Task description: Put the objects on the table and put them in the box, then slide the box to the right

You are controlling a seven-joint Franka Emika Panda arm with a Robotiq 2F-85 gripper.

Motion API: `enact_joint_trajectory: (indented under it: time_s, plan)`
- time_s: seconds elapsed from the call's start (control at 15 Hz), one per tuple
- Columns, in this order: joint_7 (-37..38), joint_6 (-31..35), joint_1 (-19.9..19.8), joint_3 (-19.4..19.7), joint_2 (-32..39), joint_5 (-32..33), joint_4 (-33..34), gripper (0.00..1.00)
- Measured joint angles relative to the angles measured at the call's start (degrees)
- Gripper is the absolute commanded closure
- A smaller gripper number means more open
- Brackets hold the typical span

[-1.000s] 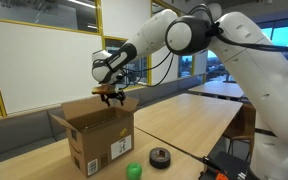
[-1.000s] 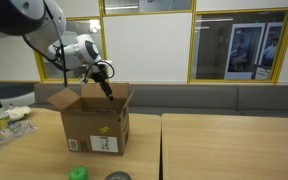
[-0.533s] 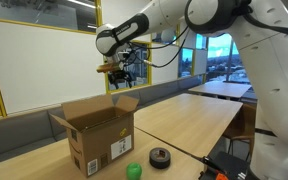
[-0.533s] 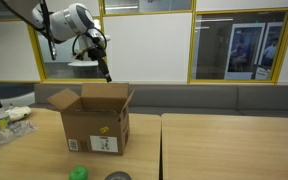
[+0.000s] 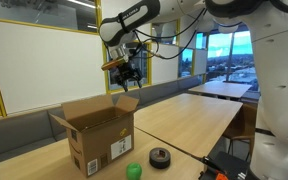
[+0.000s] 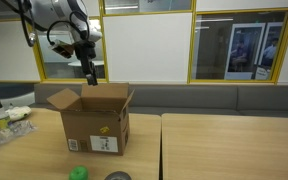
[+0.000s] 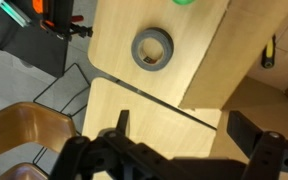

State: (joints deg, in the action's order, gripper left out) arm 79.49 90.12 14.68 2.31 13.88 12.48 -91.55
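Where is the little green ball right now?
In both exterior views the green ball lies on the wooden table, just in front of the open cardboard box, with the black tape roll beside it.

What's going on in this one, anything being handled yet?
Nothing is being handled right now. The end effector hangs open and empty, well above the open cardboard box standing on the wooden table. The green ball and the black tape roll lie on the table near the box, apart from each other and not yet packed.
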Motion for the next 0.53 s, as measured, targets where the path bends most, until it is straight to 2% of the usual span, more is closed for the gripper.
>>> enact_joint_trajectory:
  time_s: [0.2,0.53]
  plan:
    - [0.0,-2.26,-1.37,-1.7,-2.38,-4.27,-5.75,0.0]
    - [-0.23,-0.73,-3.39,-3.06,-5.53,-11.07,-15.6,0.0]
